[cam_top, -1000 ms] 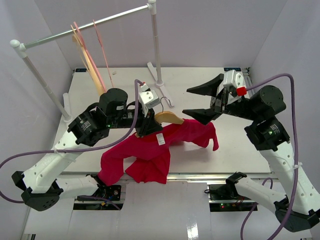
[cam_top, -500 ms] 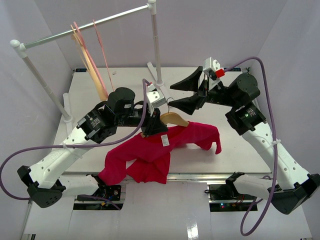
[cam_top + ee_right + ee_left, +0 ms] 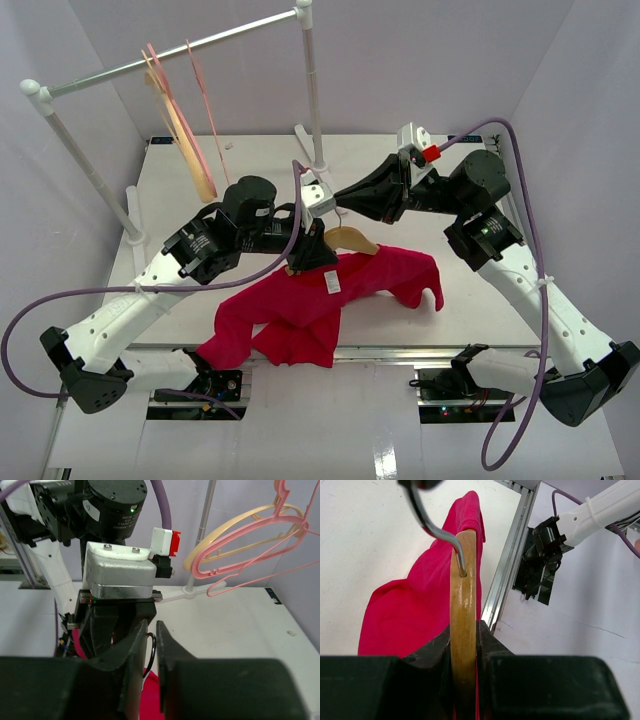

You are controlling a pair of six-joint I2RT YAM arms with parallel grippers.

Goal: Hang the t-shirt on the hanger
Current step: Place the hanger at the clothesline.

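Your right gripper [image 3: 338, 198] swung in from the right, and its fingers drew together at the hanger's hook.
Your left gripper [image 3: 465, 630] was clamped on the wooden hanger [image 3: 350, 238], with one black finger pressed to each flat side of the wood, which ran on past the fingertips. The silver hook [image 3: 437, 530] curved away from the wood beyond your left fingers. Its end sat between the dark fingers of your right gripper, which stood almost closed on the wire. The red t-shirt [image 3: 300, 310] lay against the hanger just past your left fingers. Most of the cloth spread beneath them on the white table [image 3: 400, 160], and one sleeve lay off to the right.
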